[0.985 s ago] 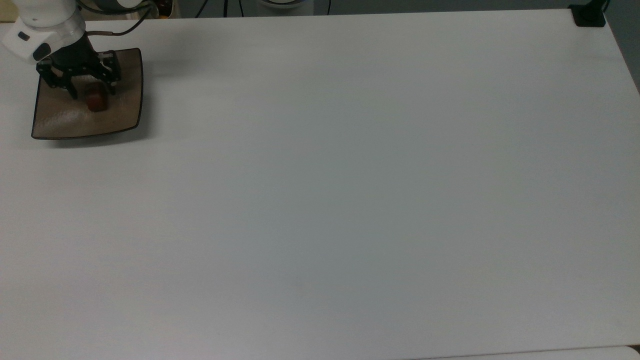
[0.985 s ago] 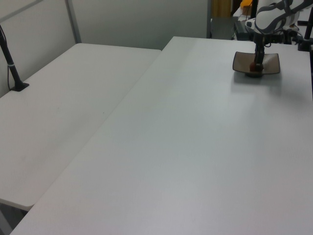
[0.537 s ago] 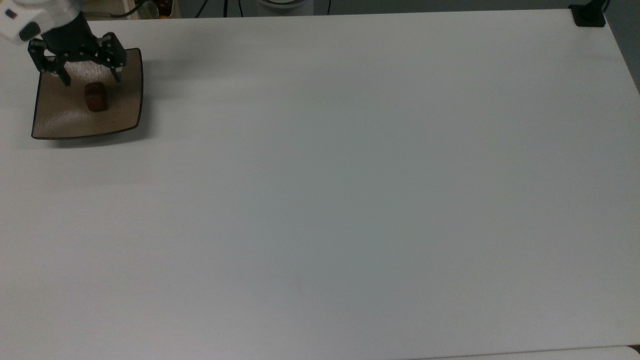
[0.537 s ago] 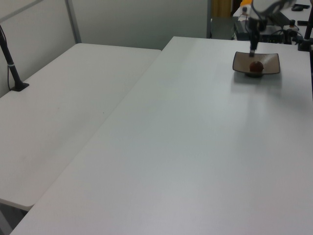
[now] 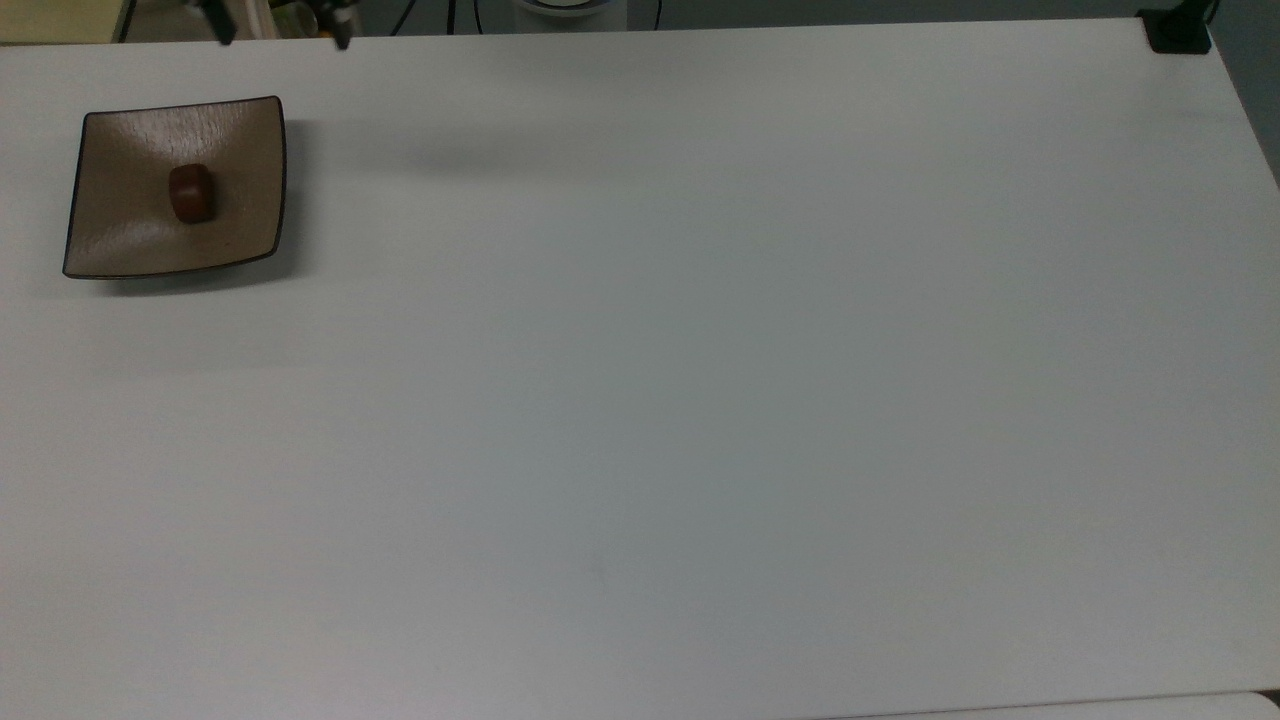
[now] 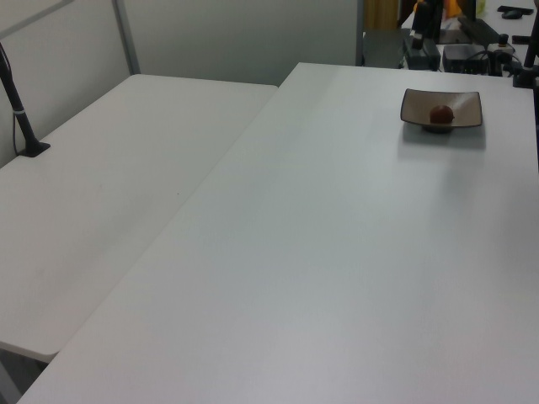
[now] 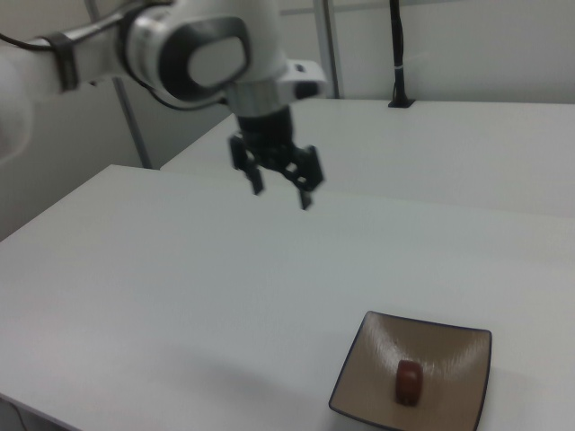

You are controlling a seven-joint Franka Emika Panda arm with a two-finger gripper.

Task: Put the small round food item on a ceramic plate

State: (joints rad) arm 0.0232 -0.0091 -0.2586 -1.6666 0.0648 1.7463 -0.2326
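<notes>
the food item [image 5: 190, 193] is lying on the plate [image 5: 120, 245], near its middle, and nothing is touching it. in the right view the gripper [image 7: 280, 191] is hanging in the air, well above the table [image 5: 700, 400] and well apart from the plate — its two fingers [image 7: 255, 180] are pointing downward and standing wide apart, with nothing between them. the food item [image 7: 409, 382] is sitting far below the jaws and off to the right view's right, so it is not between them and not under them.

in the top view two dark fingertips [image 5: 343, 41] are showing at the upper edge, beyond the far side of the table and to the top view's right of the plate.

the food item is slightly oblong. in the top view its long axis is running almost up and down the picture, roughly parallel to the plate's left and right edges. in the right view it is also looking taller than wide. in the left view it [image 6: 441, 114] is looking like a round reddish lump, and its direction cannot be told there.

the plate [image 6: 467, 102] is resting flat on the table — in the top view near the far left corner.
</notes>
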